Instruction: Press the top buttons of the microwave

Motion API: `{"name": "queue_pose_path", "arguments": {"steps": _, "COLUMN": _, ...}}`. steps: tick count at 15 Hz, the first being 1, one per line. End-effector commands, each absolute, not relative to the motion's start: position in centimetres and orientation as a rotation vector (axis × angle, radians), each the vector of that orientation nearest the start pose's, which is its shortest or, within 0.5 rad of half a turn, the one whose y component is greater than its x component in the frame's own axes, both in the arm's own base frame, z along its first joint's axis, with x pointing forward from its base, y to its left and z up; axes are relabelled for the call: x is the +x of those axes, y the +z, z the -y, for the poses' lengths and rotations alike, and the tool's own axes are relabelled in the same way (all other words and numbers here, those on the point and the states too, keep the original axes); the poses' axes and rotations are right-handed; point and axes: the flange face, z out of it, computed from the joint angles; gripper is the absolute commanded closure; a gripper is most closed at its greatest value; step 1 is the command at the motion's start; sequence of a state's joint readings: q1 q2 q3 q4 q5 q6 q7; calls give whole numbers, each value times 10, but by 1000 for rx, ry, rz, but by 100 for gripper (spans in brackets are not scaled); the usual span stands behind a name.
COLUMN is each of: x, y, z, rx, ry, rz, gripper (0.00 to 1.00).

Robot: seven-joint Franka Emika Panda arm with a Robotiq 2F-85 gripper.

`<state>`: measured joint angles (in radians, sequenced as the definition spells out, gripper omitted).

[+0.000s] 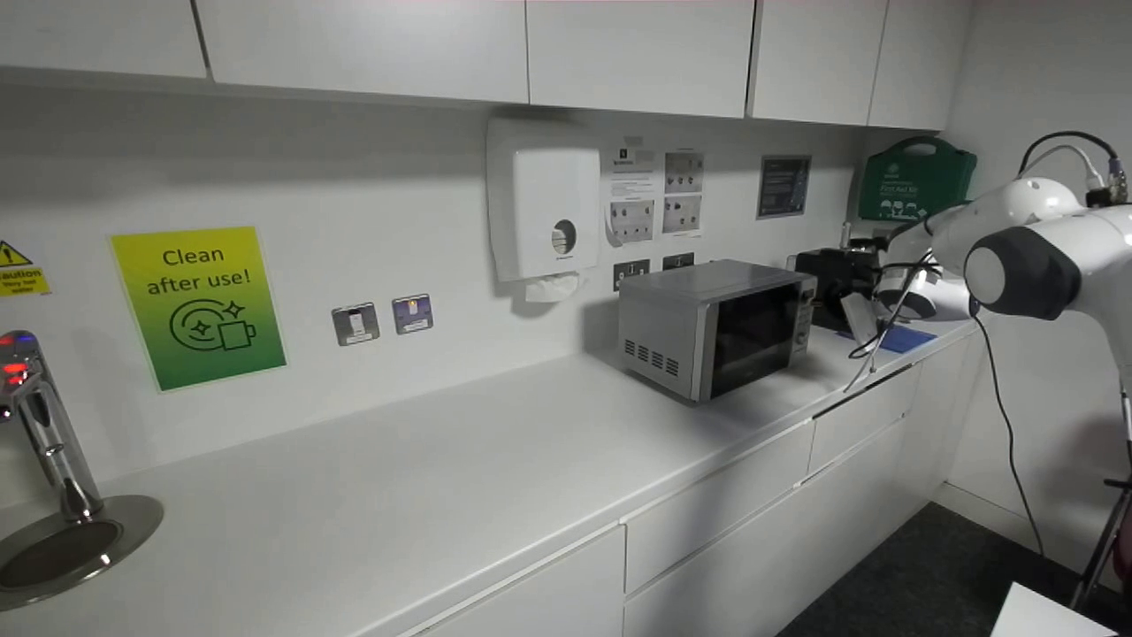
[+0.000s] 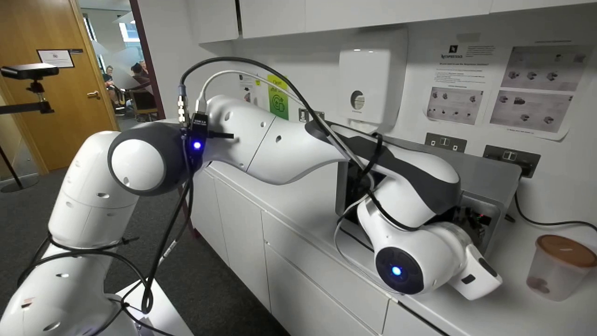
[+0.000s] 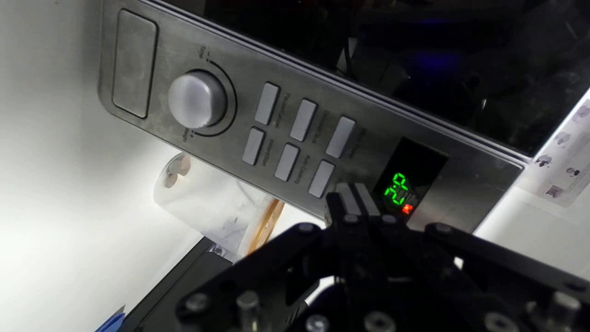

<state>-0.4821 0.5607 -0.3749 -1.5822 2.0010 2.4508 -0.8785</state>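
Note:
The silver-grey microwave stands on the counter, its dark window facing the counter's front edge. It also shows in an exterior view, partly behind my arm. In the wrist view its control strip lies slanted, with a round knob, two rows of pale buttons and a lit display. The two buttons nearest the display are one button and another button. My gripper is shut and empty, fingertips over the strip between the latter button and the display. I cannot tell whether they touch it.
A clear tub with an orange-brown lid stands beside the microwave. A black appliance is near the gripper. A paper dispenser hangs on the wall, and cupboards overhang the counter. Loose cables hang along my arm.

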Motion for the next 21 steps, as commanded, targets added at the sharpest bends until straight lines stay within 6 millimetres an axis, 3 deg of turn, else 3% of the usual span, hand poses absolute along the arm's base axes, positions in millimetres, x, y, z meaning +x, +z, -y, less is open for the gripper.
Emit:
{"name": "queue_pose_path", "arguments": {"steps": 1, "x": 499, "y": 370, "z": 509, "rx": -1648, "ry": -1412, "rz": -1404, "gripper": 100}}
{"name": "queue_pose_path", "arguments": {"steps": 21, "x": 523, "y": 371, "z": 511, "rx": -1627, "ry": -1419, "rz": -1523, "gripper": 100}}
